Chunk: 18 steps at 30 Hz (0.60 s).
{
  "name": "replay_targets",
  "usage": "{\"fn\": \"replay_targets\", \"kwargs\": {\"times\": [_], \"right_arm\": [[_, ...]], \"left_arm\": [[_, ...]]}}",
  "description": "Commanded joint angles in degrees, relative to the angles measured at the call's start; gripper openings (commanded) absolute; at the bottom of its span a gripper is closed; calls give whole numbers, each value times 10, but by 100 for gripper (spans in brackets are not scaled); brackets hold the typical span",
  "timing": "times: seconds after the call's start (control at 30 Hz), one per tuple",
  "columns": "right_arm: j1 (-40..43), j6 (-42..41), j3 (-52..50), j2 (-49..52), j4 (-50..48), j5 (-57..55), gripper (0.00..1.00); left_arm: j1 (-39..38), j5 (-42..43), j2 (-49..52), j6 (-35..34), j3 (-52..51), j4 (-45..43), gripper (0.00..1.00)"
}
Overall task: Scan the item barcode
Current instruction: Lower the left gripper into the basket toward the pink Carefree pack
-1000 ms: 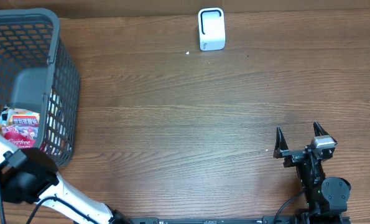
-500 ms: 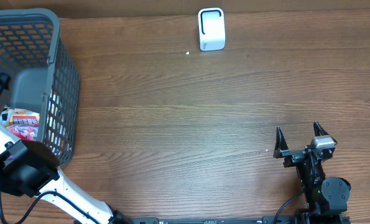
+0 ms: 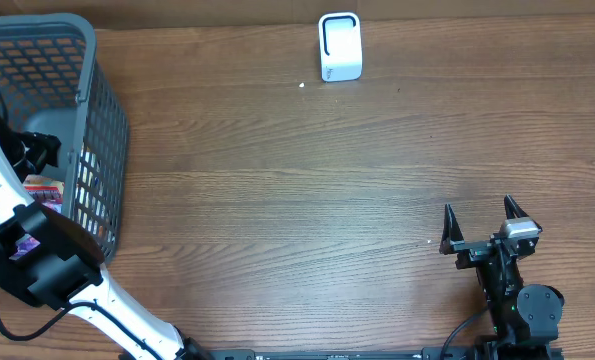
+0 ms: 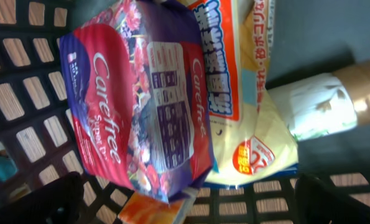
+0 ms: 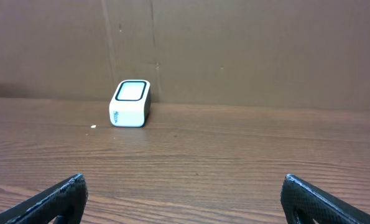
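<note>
In the left wrist view a pink and purple Carefree pack (image 4: 135,99) lies in the grey basket (image 3: 89,60) on top of a yellow and white bag (image 4: 247,93). A white bottle with a tan cap (image 4: 328,99) lies beside them. My left gripper (image 4: 191,202) hangs open above these items with nothing between its fingers; from overhead the left gripper (image 3: 37,150) is inside the basket, over the red pack (image 3: 45,184). The white barcode scanner (image 3: 340,47) stands at the table's far edge. My right gripper (image 3: 482,228) rests open near the front right, facing the scanner (image 5: 130,103).
An orange packet (image 4: 157,208) lies under the Carefree pack against the basket's mesh wall. The basket's tall mesh walls surround the left gripper. Bare wooden table (image 3: 297,200) stretches between basket, scanner and right arm. A brown wall (image 5: 234,50) stands behind the scanner.
The left arm has swung farther into the basket, its gripper now over the items and hiding more of the red pack. The right arm has not moved.
</note>
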<state>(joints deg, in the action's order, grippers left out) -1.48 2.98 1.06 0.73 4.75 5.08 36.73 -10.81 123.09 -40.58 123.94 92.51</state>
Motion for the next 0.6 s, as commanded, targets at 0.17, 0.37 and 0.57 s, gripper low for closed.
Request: {"fn": "replay_targets", "kwargs": {"times": [0.17, 0.37, 0.57], "right_arm": [[5, 1, -6, -6, -2, -5, 100], [5, 1, -6, -6, -2, -5, 100], [5, 1, -6, -6, -2, -5, 100]], "left_arm": [[0, -55, 4, -27, -40, -20, 100], [0, -55, 4, -27, -66, -45, 100], [0, -55, 4, -27, -115, -74, 81]]}}
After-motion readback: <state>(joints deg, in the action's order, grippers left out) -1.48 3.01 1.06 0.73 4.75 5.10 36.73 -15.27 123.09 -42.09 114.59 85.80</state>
